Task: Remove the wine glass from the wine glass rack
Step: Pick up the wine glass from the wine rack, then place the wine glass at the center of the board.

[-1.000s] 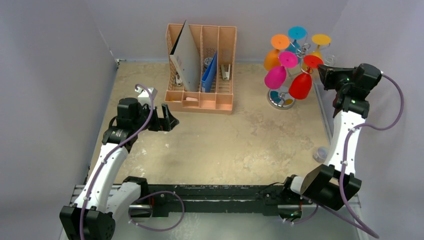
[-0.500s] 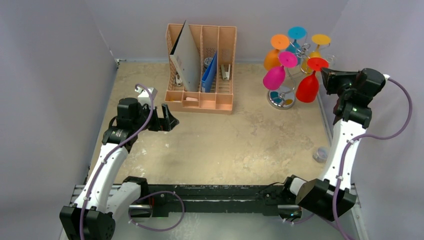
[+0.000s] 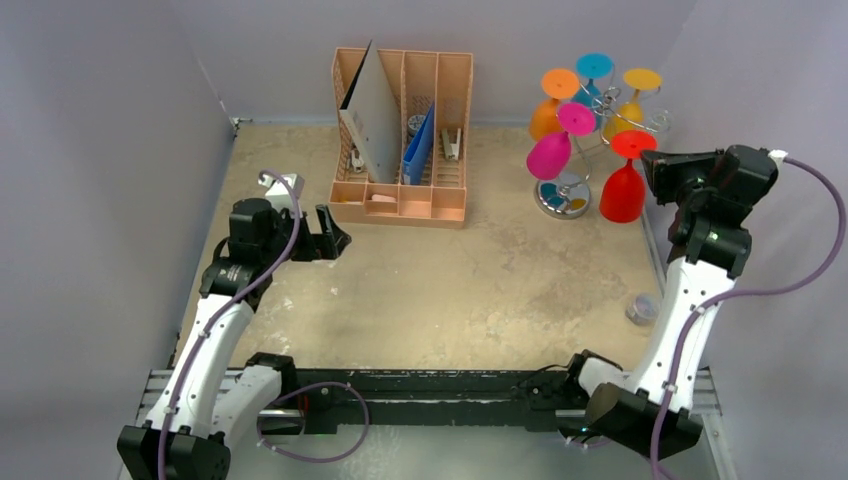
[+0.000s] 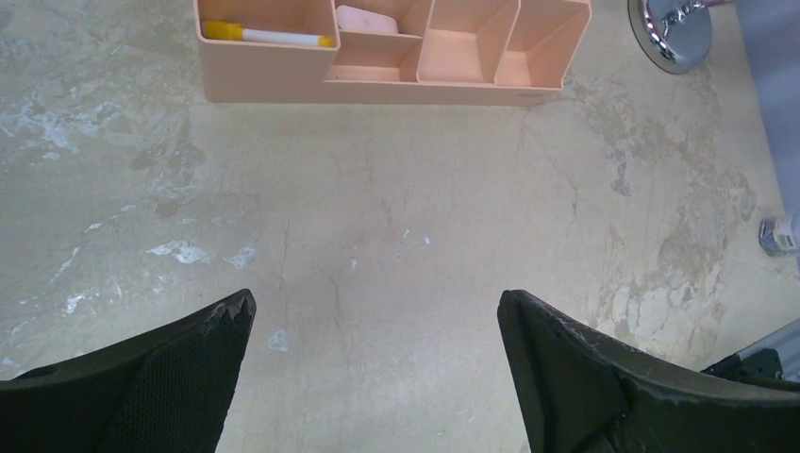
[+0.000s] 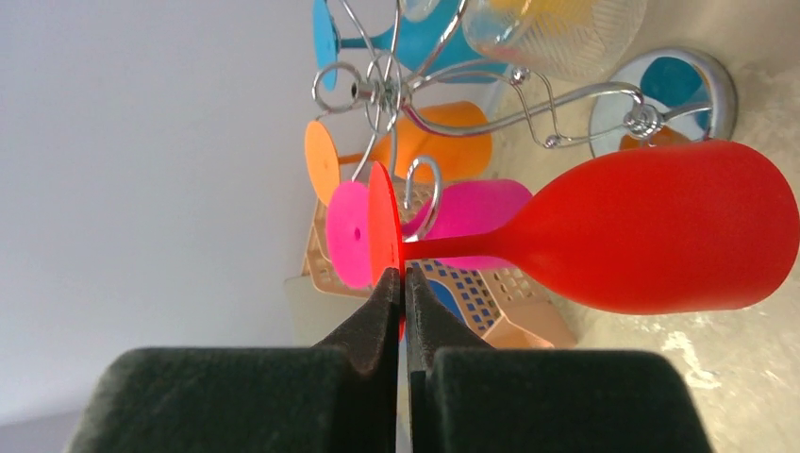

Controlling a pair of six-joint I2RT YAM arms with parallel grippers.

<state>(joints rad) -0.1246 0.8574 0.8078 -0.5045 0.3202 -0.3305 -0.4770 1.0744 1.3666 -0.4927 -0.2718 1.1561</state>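
Red and hanging bowl-down, the glass (image 3: 622, 190) is pinched at the edge of its foot disc by the right tool (image 3: 652, 162), whose jaws are clamped tight on that thin rim. We see it just to the right of the rack (image 3: 590, 112), beside the shiny base and high over the table (image 3: 480, 290). The bowl does not touch the table. From the tool the glass hangs down, foot nearest, then stem, then bowl, and that long axis stands roughly upright. The rack lies beyond, on the glass's left, so we judge any further pull should go rightward and away from the wire curls and the other glasses (image 3: 552, 152). The left tool (image 3: 330, 235) stands with its jaws wide apart and empty, well across the table. The right arm is plainly the nearer one.
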